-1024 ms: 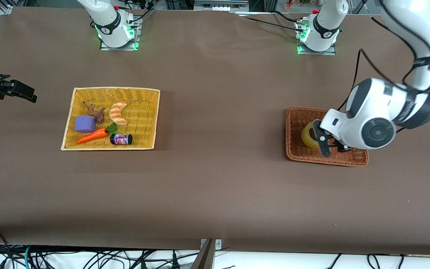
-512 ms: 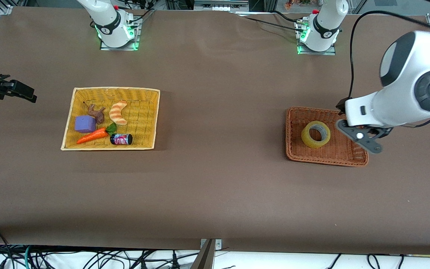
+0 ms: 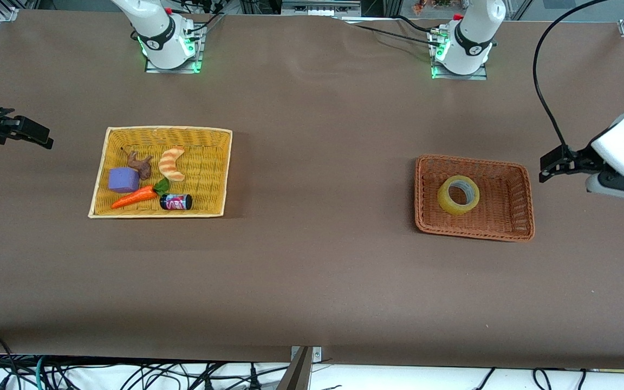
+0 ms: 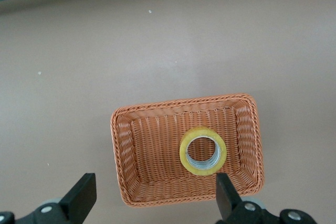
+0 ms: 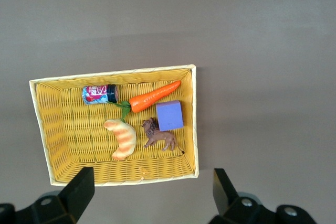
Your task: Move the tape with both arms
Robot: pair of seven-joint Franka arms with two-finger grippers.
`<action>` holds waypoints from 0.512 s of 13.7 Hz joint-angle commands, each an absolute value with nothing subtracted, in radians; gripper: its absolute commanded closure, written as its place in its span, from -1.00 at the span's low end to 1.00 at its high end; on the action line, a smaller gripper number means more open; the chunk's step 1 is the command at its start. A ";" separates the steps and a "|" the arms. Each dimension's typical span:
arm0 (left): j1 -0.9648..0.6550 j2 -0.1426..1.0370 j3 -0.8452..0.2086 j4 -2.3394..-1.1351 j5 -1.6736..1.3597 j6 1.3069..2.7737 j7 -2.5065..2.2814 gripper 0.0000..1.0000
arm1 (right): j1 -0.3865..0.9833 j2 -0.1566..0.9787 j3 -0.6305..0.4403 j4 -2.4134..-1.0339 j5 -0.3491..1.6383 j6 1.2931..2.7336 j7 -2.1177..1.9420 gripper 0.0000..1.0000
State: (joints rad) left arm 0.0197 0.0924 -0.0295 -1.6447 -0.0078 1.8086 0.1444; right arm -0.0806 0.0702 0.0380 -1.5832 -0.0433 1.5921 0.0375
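Left gripper (image 3: pixel 553 165) jaws spread wide, empty, up over bare table past the brown wicker basket (image 3: pixel 512 187) at the left arm's end. Right gripper (image 3: pixel 25 132) also spread, empty, waiting beside the yellow wicker tray (image 3: pixel 220 162). Translucent yellowish tape roll (image 3: pixel 458 195) lies flat in the brown basket, hole facing up, nothing on it. Tray holds orange croissant toy (image 3: pixel 172 163), carrot (image 3: pixel 134 198), purple block (image 3: pixel 123 180), brown lion figure (image 3: pixel 139 164), small can (image 3: pixel 176 202).

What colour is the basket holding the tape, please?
Reddish-brown wicker basket, clearest in the left wrist view.
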 commanded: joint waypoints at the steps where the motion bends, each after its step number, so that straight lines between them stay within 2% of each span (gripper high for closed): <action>1: 0.003 -0.005 -0.026 -1.766 -0.020 1.845 0.028 -1.00 | -0.083 0.077 0.037 -1.563 -0.026 1.583 0.023 -1.00; 7: 0.005 0.008 -0.049 -1.727 0.038 1.790 0.032 -1.00 | -0.083 0.077 0.037 -1.563 -0.026 1.583 0.025 -1.00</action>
